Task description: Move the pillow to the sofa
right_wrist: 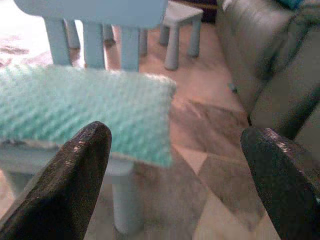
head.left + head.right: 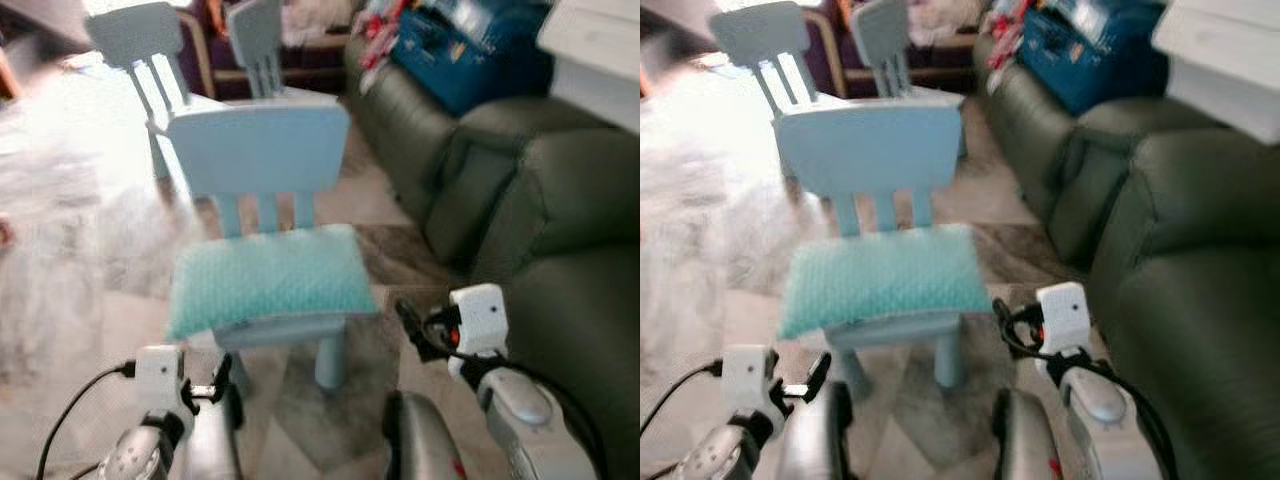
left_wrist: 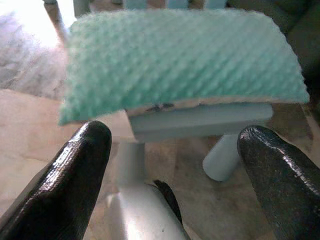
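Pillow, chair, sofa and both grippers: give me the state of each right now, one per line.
pillow: lying flat on the chair seat, overhanging its edges, not gripped.
light blue chair: upright, carrying the pillow.
sofa: to the robot's right, no pillow on it.
left gripper: open, short of the pillow's front edge.
right gripper: open, near the pillow's right corner.

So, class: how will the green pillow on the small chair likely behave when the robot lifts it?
The pillow looks soft and bumpy, so it probably sags if gripped by one edge. It overhangs the chair seat, so it is likely light and slides off easily.
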`<state>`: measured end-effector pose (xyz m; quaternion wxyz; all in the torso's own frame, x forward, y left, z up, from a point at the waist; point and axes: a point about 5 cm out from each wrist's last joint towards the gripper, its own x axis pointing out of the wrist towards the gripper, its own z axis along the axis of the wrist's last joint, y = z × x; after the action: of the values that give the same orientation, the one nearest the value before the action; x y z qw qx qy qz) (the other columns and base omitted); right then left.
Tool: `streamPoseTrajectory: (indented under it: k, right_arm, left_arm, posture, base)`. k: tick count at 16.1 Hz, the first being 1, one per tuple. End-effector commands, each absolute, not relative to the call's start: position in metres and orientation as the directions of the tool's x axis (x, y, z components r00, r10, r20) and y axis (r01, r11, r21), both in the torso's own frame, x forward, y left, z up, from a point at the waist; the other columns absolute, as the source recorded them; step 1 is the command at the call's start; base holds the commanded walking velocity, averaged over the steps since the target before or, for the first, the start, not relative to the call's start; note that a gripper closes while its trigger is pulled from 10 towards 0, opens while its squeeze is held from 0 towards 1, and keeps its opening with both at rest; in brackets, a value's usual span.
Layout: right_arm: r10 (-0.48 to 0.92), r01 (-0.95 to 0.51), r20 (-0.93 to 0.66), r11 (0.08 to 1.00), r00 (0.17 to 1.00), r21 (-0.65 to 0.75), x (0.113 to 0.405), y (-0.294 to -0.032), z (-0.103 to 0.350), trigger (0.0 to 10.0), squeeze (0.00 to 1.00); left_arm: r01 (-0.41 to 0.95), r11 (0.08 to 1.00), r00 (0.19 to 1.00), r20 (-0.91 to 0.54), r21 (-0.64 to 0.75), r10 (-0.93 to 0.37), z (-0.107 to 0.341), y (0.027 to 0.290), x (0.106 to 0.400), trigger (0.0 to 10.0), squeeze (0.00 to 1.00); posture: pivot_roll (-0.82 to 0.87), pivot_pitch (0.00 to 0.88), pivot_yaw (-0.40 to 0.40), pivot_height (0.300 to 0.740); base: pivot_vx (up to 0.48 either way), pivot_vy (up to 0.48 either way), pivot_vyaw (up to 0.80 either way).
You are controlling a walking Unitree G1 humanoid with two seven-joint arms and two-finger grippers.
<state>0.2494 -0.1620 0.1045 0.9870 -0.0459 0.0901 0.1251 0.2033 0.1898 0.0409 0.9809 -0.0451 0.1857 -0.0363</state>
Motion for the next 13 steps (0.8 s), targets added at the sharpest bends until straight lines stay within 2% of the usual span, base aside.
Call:
streamPoseTrajectory:
  k: [1, 9, 13]
  right_arm:
    - [0.24, -0.257, -0.167, 0.963, 0.956, -0.086, 0.2525, -0.1629, 0.1108, 10.0, 0.0]
    - [0.247, -0.264, -0.163, 0.961, 0.955, -0.086, 0.2546, -0.1603, 0.1106, 10.0, 0.0]
    - [0.251, -0.267, -0.161, 0.96, 0.954, -0.085, 0.2552, -0.1591, 0.1104, 10.0, 0.0]
  left_arm:
    - [0.058, 0.994, 0.938, -0.337, -0.089, -0.085, 0.0473, 0.1905, 0.2074, 10.0, 0.0]
    - [0.023, 0.998, 0.945, -0.323, -0.055, -0.04, 0.0499, 0.1962, 0.2108, 10.0, 0.0]
    - [0.01, 0.999, 0.948, -0.318, -0.048, -0.025, 0.0505, 0.1982, 0.2117, 10.0, 0.0]
  posture:
    - [-0.05, 0.126, -0.029, 0.505]
    - [-0.05, 0.124, -0.027, 0.462]
    - [-0.05, 0.123, -0.027, 0.422]
  base:
    - [0.0, 0.0, 0.0]
    - [0.0, 0.0, 0.0]
    - [0.0, 0.0, 0.0]
